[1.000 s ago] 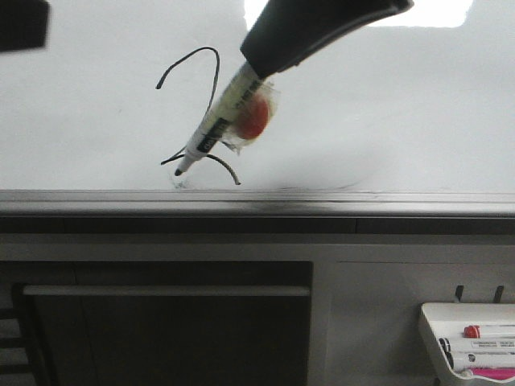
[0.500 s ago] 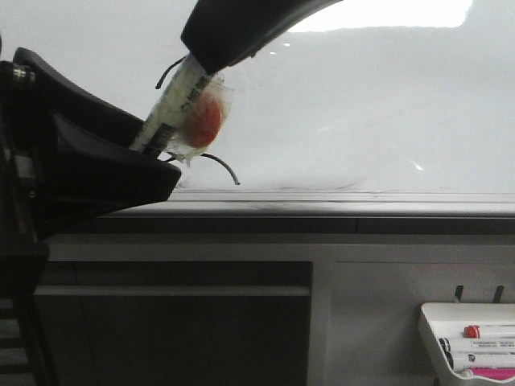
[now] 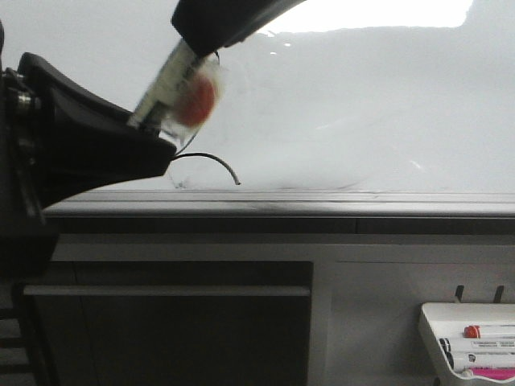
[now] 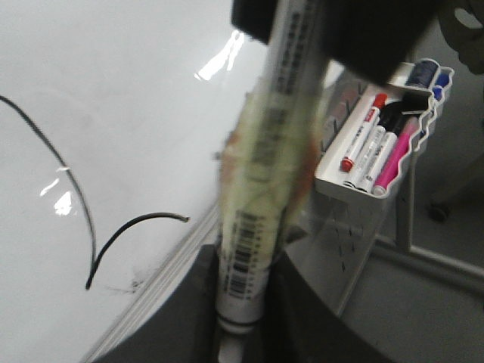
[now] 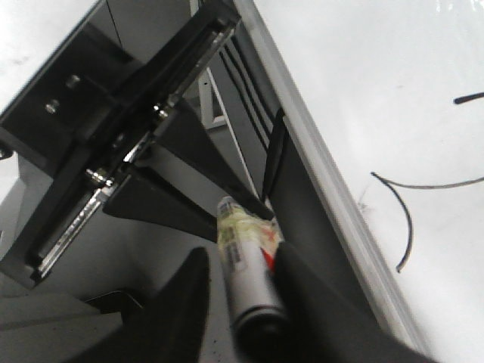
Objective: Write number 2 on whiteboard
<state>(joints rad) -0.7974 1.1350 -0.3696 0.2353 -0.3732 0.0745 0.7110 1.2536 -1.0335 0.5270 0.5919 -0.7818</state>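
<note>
The whiteboard [image 3: 362, 104] fills the upper front view. The number 2 [image 3: 213, 158] is drawn in thin black near the board's lower edge; only its tail shows there, the rest is hidden behind the grippers. More of its strokes show in the left wrist view [image 4: 83, 219] and in the right wrist view [image 5: 408, 227]. My right gripper [image 3: 191, 40] comes down from above, shut on the white marker [image 3: 173, 84] with tape and a red blob. My left gripper [image 3: 165, 149] is at the left; its fingers [image 4: 189, 318] close round the marker's tip end [image 4: 257, 227].
The board's grey metal rail [image 3: 322, 203] runs under the writing. A small white marker tray [image 3: 471, 342] with red, black and pink markers hangs at the lower right. A dark panel sits below the rail at the left.
A second ago the marker tip was just off the board, in front of the 2's lower left. The right gripper lifted the marker up and left; the left gripper came in from the left and took its tip end.
</note>
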